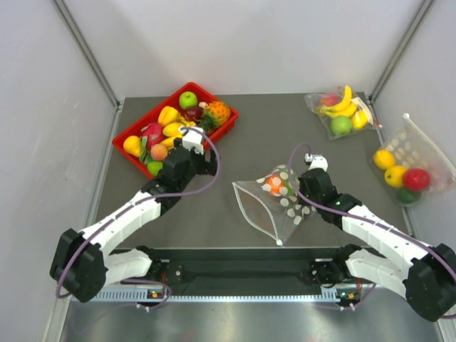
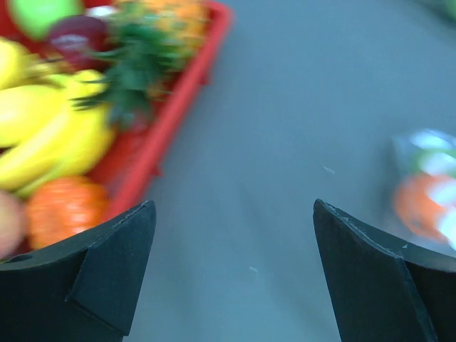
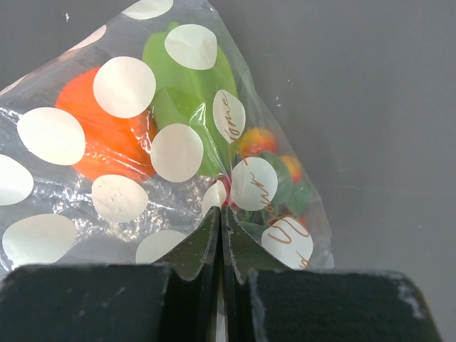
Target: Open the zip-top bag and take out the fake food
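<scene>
**Left wrist view:** the left gripper [image 2: 231,206] stood wide open above the grey table [image 2: 299,107], with nothing between its black fingers [image 2: 107,263]. A red tray [image 2: 182,114] heaped with plastic fruit, a pineapple [image 2: 142,57] among it, filled the upper left of the frame. The zip-top bag [image 2: 427,153] was only a blur at the right edge.

**Right wrist view:** the right gripper [image 3: 221,214] was clamped tight on the bag's dotted film at bottom centre. The fake food [image 3: 92,135] — an orange piece and a green one were plain to see — lay inside the bag, above and left of the fingertips.

**Top view:** the bag lay flat at the centre of the table, with the food bunched in its upper end and the right gripper pinching it from the right. The left gripper hung just beside the tray's lower right edge, well apart from the bag. Two more bags — a banana bag [image 1: 340,110] and a larger dotted bag [image 1: 410,167] — sat at the upper right and along the right edge.
</scene>
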Controlling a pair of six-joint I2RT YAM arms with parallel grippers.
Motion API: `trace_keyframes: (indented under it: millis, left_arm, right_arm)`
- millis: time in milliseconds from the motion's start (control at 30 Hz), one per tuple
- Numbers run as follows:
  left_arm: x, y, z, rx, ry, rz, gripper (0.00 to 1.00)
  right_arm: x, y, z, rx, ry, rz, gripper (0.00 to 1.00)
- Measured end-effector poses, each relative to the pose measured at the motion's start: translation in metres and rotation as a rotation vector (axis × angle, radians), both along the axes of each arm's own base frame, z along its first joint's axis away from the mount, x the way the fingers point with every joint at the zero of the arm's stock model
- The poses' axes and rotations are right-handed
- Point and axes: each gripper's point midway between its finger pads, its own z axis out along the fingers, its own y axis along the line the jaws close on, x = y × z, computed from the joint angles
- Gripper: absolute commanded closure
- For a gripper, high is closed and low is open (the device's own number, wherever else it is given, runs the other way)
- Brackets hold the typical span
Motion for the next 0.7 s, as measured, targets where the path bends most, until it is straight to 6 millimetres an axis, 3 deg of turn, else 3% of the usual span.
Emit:
trace_keyframes:
  millis: [267,367,567,700]
  left_arm:
    - [-0.097,-0.068,-0.005,-0.054,-0.024,-0.354,0.08]
    - [-0.128,-0.084,-0.006,-0.076,-0.027,-0.455,0.09]
    - [-0.162,-0.106,-0.008,-0.107,-0.011,-0.593,0.11]
    - [-0.183,-0.128,-0.026,-0.095,0.044,-0.693,0.13]
  right_arm:
    - [0.000,0.000,-0.001,-0.002,0.003,-0.001,1.00]
    - [0.000,0.000,-0.002,-0.002,0.008,0.002,1.00]
    - [-0.001,0.001,-0.002,0.001,0.010,0.004,1.00]
    - [-0.001,0.001,-0.002,0.001,0.010,0.005,1.00]
